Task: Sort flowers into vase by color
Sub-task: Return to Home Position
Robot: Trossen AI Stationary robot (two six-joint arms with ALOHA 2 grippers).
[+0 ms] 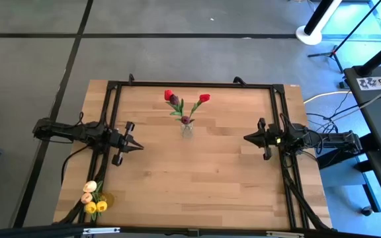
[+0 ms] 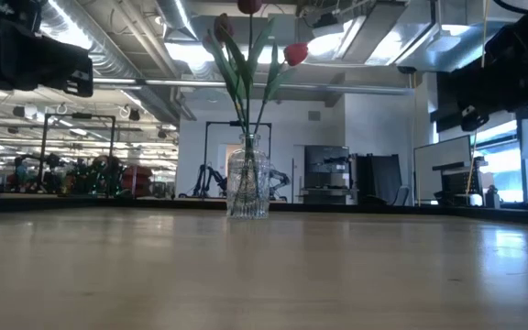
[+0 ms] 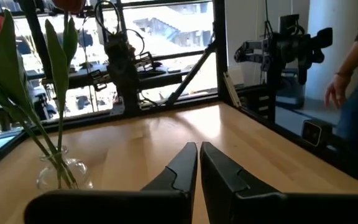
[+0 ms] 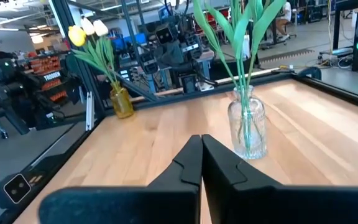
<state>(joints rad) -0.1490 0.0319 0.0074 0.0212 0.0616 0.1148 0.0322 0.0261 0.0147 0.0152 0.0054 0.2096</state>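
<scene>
A clear glass vase (image 1: 187,127) stands near the table's far middle, holding red tulips (image 1: 204,98) and a dark maroon one (image 1: 174,100) by their green stems. The low view shows that vase (image 2: 248,180) upright, with a red head (image 2: 294,53) above it. A small amber vase (image 4: 122,102) at the near left corner holds yellow and cream tulips (image 1: 92,198). My left gripper (image 1: 140,147) hovers shut, left of the clear vase. My right gripper (image 1: 246,137) hovers shut to its right. Both point toward the table's middle.
A black frame (image 1: 197,84) runs along the table's far, left and right edges. Bare wood (image 1: 197,178) lies between the grippers and toward the near edge. A person (image 3: 356,93) stands beyond the table's right side in the left wrist view.
</scene>
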